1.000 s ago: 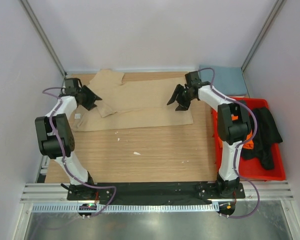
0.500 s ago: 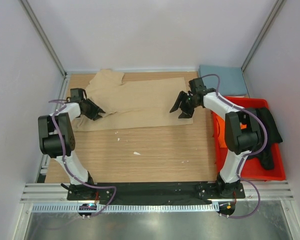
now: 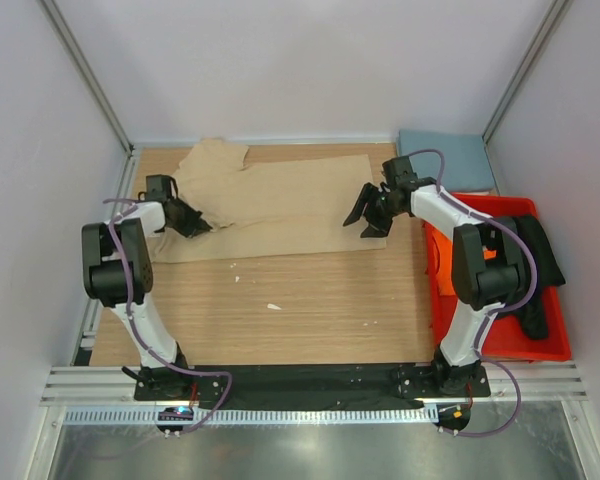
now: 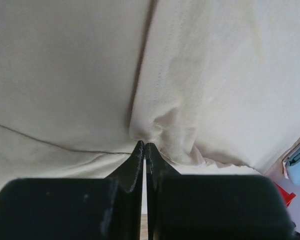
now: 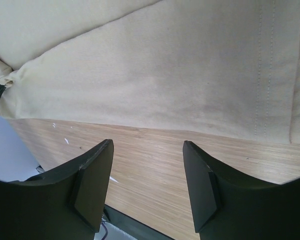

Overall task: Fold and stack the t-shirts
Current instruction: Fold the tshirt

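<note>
Just clamped left gripper [image 4: 144, 146] tight onto a puckered fold of the flat tan-beige cloth t-shirt [image 3: 290, 200]; kept right gripper [image 5: 147, 172] spread over its near edge, likely grasping next.

Table [image 3: 310, 300]: light wood grain.
Tan t-shirt [image 3: 280, 205]: spread flat across the far half.
Red bin [image 3: 552, 348]: set at right edge.

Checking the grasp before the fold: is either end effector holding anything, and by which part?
The left end effector is shut on the tan t-shirt, pinching a bunched pucker on that arm's side. The right end effector is open, empty.
</note>
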